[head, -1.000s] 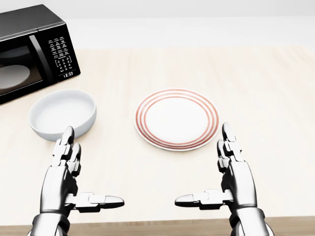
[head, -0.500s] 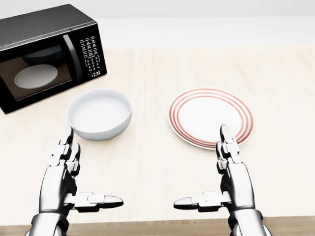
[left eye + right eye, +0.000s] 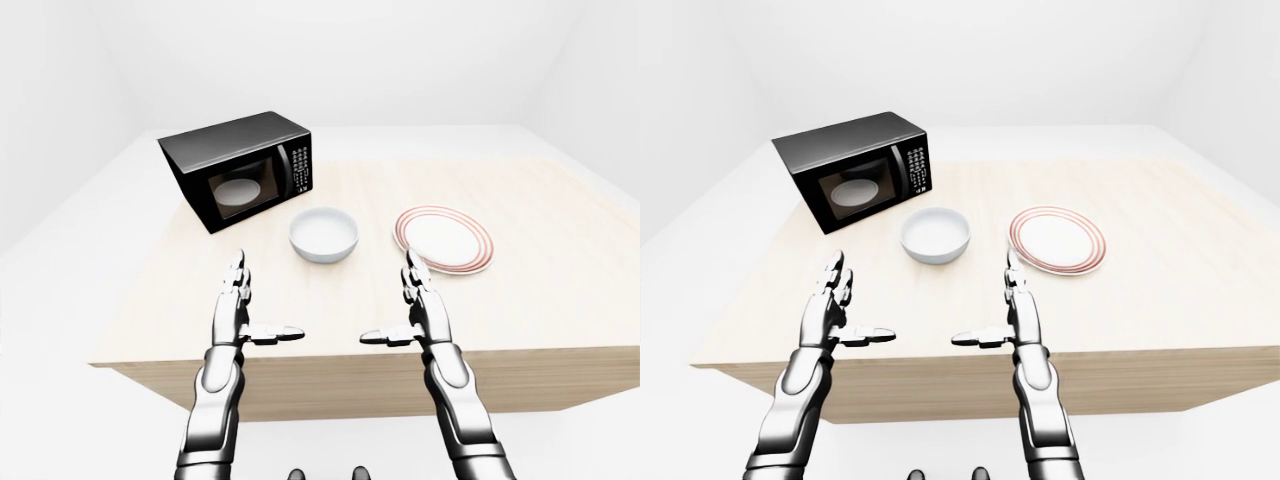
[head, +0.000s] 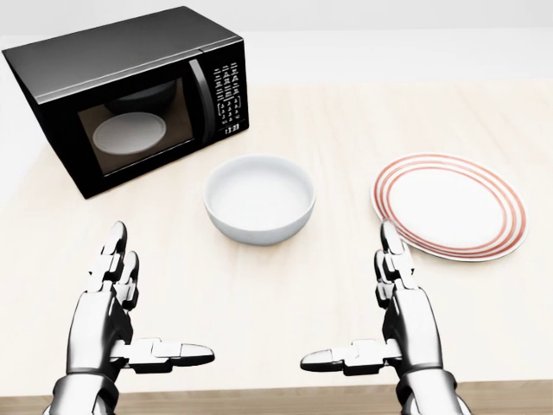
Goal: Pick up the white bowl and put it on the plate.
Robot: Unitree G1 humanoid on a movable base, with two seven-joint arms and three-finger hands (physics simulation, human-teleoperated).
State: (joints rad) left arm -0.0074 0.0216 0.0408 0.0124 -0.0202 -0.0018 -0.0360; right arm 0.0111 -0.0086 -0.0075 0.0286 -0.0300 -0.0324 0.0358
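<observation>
Bowl: white bowl (image 4: 258,200) sits upright on the table near the middle of the head view, empty, untouched by either hand
Left fingers: fingers (image 4: 113,258) stretched straight toward the top of the head view; thumb stuck out sideways toward the picture's middle; nothing between them
Left hand: left hand (image 4: 117,311) hangs over the table in the lower left of the head view, spread wide; well apart from the bowl, which lies up and to its right
Right fingers: fingers (image 4: 394,262) likewise straight and pointing up the picture; thumb reaching left toward the other thumb; holding nothing
Right hand: right hand (image 4: 393,322) in the lower right of the head view, spread wide; its fingertips come near the lower left rim of the plate without touching it
Plate: white plate (image 4: 448,206) with red rings lies flat at the right of the head view, beside the bowl with a clear gap; bare
Microwave: black microwave (image 4: 131,91) in the upper left of the head view, door shut; a pale round dish shows through the glass; bowl near its lower right corner
Table: pale wooden table (image 3: 560,205) carries all three things; its near edge runs under the wrists in the eye views
</observation>
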